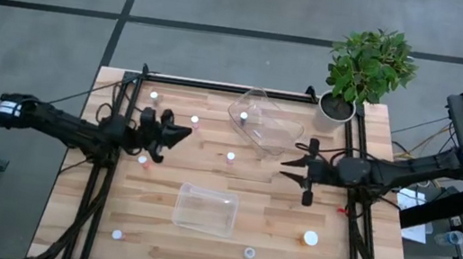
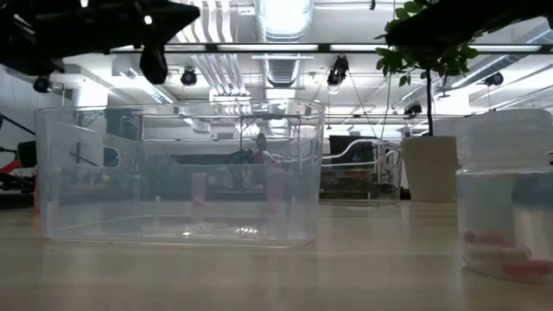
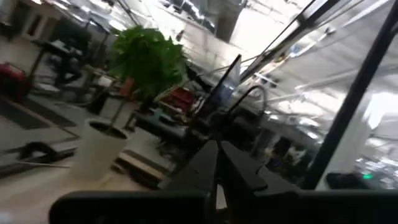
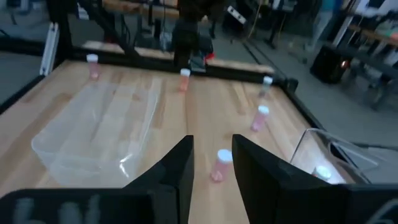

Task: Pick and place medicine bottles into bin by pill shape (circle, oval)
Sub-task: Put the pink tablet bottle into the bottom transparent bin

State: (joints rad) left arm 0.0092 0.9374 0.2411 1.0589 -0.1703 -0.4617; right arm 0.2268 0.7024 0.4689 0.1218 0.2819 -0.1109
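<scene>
Several tiny white-capped medicine bottles stand scattered on the wooden table, among them one (image 1: pixel 230 157) at the middle, one (image 1: pixel 194 121) farther back and a larger orange one (image 1: pixel 310 239) at the near right. A clear bin (image 1: pixel 207 210) sits near the middle front. A second clear bin (image 1: pixel 268 126) sits at the back with a bottle (image 1: pixel 243 116) inside its outline. My left gripper (image 1: pixel 185 133) hovers shut at the left, holding nothing. My right gripper (image 1: pixel 287 162) hovers at the right, narrowly open and empty. It points toward the middle bottle (image 4: pixel 221 163).
A potted plant (image 1: pixel 362 71) stands at the table's far right corner. Black frame rails (image 1: pixel 219 85) run along the far edge and down both sides. In the low view a bottle (image 2: pixel 510 207) with pink pills stands close at the right, beside the near bin (image 2: pixel 181 173).
</scene>
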